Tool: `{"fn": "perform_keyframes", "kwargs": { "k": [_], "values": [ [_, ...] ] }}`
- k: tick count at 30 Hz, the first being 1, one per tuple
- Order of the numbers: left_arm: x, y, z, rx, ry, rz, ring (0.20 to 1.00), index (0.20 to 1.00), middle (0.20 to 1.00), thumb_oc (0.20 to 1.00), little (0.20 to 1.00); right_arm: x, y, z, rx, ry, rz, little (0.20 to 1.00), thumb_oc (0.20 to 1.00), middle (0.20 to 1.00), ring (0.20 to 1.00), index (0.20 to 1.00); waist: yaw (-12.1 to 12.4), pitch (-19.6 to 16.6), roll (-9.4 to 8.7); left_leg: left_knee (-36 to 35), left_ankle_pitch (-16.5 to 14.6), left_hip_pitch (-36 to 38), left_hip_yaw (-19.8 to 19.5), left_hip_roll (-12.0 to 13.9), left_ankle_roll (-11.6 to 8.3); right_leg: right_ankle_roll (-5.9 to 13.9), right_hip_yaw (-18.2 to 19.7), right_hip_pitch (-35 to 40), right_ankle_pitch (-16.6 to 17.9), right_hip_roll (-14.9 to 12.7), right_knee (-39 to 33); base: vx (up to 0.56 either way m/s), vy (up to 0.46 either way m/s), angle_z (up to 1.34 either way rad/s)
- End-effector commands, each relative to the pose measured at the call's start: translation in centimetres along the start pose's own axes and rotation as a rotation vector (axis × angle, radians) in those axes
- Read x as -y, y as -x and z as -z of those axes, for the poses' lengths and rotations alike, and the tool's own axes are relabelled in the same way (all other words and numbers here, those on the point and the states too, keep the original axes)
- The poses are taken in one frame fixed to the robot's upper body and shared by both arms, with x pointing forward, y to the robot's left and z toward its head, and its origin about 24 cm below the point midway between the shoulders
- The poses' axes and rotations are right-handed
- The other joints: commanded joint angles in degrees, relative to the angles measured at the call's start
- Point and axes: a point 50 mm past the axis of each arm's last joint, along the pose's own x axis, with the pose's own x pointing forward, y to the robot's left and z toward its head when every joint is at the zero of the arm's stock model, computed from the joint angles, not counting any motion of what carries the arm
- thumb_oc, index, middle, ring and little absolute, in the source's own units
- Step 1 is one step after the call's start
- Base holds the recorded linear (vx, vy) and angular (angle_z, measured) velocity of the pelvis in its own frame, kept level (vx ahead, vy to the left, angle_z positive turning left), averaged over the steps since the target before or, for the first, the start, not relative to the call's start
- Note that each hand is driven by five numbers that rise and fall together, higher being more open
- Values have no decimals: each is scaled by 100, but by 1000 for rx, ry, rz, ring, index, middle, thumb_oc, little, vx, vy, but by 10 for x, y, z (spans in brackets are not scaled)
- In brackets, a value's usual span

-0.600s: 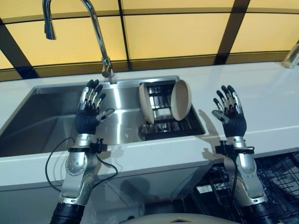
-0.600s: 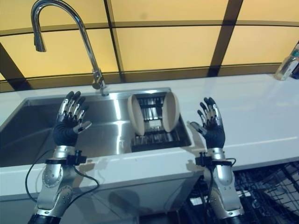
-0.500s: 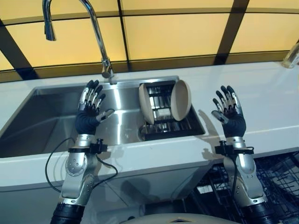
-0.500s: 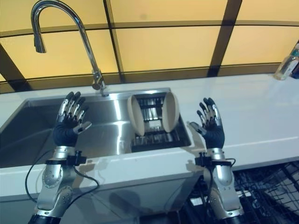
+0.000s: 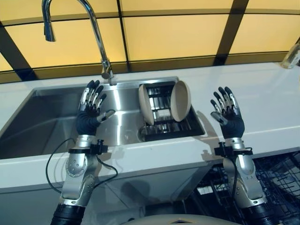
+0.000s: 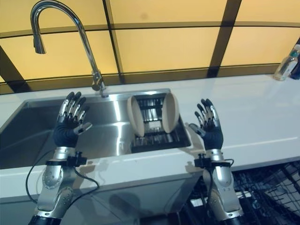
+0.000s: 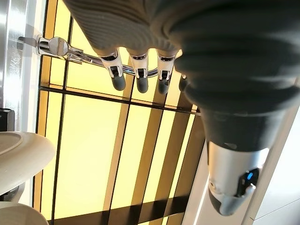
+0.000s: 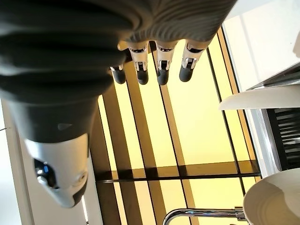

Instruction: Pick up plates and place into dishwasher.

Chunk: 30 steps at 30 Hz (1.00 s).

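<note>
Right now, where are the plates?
Two plates stand on edge in the rack at the sink's right end, between the open, empty left robot hand and right robot hand.

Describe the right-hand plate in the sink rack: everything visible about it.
The right plate is a round, cream-coloured dish, ceramic by the look of it, standing on edge in the dark slatted rack at the sink's right end. It leans slightly, its hollow face turned toward the left plate, with a gap between them. Neither hand touches it; the open right hand hovers over the counter beside it.

Two beige plates [image 5: 181, 100] stand on edge, apparently apart.
</note>
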Motion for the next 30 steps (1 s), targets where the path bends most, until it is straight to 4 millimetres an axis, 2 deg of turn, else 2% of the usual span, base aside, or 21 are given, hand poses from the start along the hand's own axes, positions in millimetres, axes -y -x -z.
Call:
{"fn": "perform_keyframes", "kwargs": {
  "k": [1,4,9,15,16,20,22,28,30],
  "values": [
    [5,-12,-25,165,-56,53,1000,1000,1000,1000,1000,-14,-16,-26,167,-28,-68,1000,1000,1000,1000,1000,-97,-26,0,280,-428,-337,-93,-232,256,-94,-469,-16,-610,186,426,0,0,0],
    [6,-15,-33,224,-101,75,1000,1000,1000,1000,1000,-15,-17,-23,147,-28,-68,1000,1000,1000,1000,1000,-109,-35,10,286,-430,-323,-85,-225,249,-96,-451,-11,-626,191,444,0,0,0],
    [8,-30,-53,331,-309,138,1000,1000,1000,1000,1000,-17,-17,-21,122,-28,-82,1000,1000,1000,1000,1000,-197,-60,48,263,-412,-280,-37,-196,225,-67,-400,4,-646,191,454,35,8,-1],
    [-2,-59,-75,437,-723,172,1000,1000,1000,1000,1000,-18,-18,-15,81,-36,-110,1000,1000,1000,1000,1000,-373,-120,126,276,-408,-214,73,-181,226,-17,-263,-20,-656,190,517,60,21,-3],
    [-6,-66,-80,476,-911,168,1000,1000,1000,1000,1000,-18,-18,-14,71,-36,-119,1000,1000,1000,1000,1000,-426,-145,155,295,-415,-206,108,-186,233,6,-221,-33,-646,183,526,73,19,-11],
    [-16,-80,-94,510,-1251,229,1000,1000,1000,1000,1000,-14,-17,-16,56,-32,-124,1000,1000,1000,1000,1000,-495,-181,207,385,-456,-223,152,-213,260,50,-157,-67,-628,162,554,61,8,-13],
    [-22,-87,-97,495,-1409,272,1000,1000,1000,1000,1000,-13,-18,-16,54,-24,-130,1000,1000,1000,1000,1000,-530,-167,243,450,-488,-239,171,-227,273,58,-112,-95,-635,160,601,53,6,-4],
    [-51,-103,-103,301,-1804,465,1000,1000,1000,1000,1000,-1,-21,-20,36,5,-123,1000,1000,1000,1000,1000,-639,-118,348,573,-568,-211,252,-257,291,111,-9,-112,-627,137,670,62,9,-9],
    [-57,-107,-107,261,-1865,498,1000,1000,1000,1000,1000,2,-20,-20,30,10,-120,1000,1000,1000,1000,1000,-663,-107,372,574,-573,-195,270,-266,294,127,1,-107,-609,130,660,49,15,-2]
  ]
}}
